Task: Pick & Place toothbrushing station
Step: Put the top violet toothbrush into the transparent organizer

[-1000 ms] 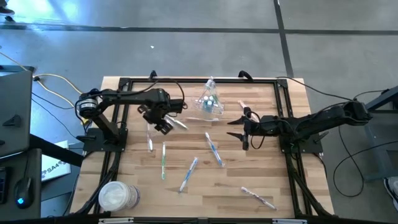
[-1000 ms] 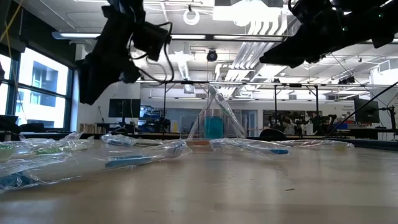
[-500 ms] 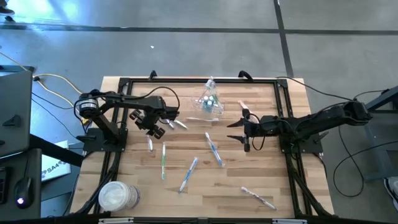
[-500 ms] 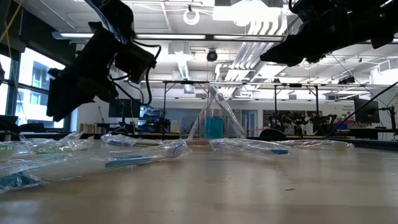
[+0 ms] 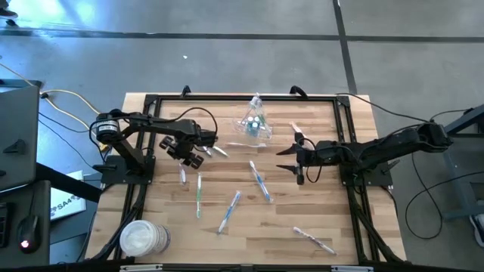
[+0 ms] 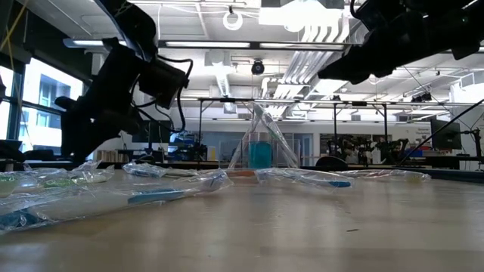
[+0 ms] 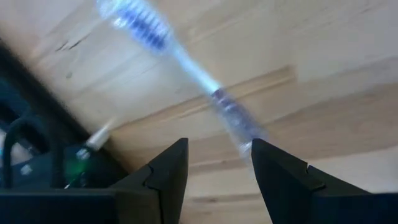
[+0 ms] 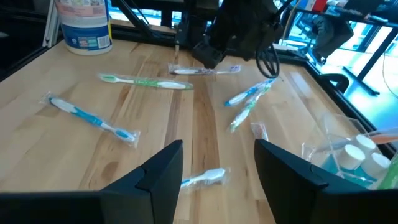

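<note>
A clear cup [image 5: 255, 125] holding white-capped bottles lies at the far middle of the table, with the same cup [image 6: 259, 151] visible in the low view. Several wrapped toothbrushes lie flat and scattered, among them a green one [image 5: 199, 195] and a blue one [image 5: 260, 181]. My left gripper [image 5: 194, 156] points down, open, low over the table's left part. A blue-bristled toothbrush [image 7: 186, 62] lies just ahead of its fingers, and its near end is close to one fingertip. My right gripper [image 5: 297, 159] hangs open above the table's right half, holding nothing.
A white round tub [image 5: 144, 238] stands at the near left corner. A black frame [image 5: 144, 181] runs along the table's edges. Bare wood shows in the near right part, around one wrapped toothbrush [image 5: 314, 240].
My left gripper has sunk toward the table, drawn slightly toward the left edge and rolled a little about its own line. Its fingers keep the same gap. The toothbrushes and the cup lie as before.
</note>
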You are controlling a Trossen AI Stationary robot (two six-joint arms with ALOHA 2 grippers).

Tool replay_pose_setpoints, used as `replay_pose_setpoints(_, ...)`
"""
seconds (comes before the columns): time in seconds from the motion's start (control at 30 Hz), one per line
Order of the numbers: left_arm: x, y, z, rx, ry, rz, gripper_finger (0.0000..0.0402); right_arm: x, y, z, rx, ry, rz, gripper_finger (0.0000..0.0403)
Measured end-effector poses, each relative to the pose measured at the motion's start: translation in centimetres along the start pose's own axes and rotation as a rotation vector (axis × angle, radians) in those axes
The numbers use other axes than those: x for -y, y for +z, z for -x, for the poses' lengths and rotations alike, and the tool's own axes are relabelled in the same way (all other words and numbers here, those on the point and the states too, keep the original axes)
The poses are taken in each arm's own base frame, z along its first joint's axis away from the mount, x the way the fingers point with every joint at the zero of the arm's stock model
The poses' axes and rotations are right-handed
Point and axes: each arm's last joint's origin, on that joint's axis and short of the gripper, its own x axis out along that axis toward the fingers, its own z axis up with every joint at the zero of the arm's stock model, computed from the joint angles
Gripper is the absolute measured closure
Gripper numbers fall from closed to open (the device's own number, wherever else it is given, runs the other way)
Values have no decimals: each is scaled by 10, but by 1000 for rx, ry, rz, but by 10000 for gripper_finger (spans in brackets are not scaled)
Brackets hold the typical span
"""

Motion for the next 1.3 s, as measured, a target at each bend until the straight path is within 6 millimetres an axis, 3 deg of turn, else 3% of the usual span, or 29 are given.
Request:
replay_pose_setpoints(0.6, -3, -3, -26, -4, -33, 22, 229, 0, 0, 0, 0, 0, -3, 212)
replay_pose_setpoints(0.87, -2, -3, -27, -5, -61, -13, 232, 0, 0, 0, 2, 0, -4, 212)
replay_pose_setpoints(1.0, -1, -2, -27, 2, -64, -30, 263, 0, 0, 0, 2, 0, -4, 212)
replay_pose_setpoints(1.3, -1, -2, -28, -1, -63, -32, 385, 0, 0, 0, 2, 0, -4, 212)
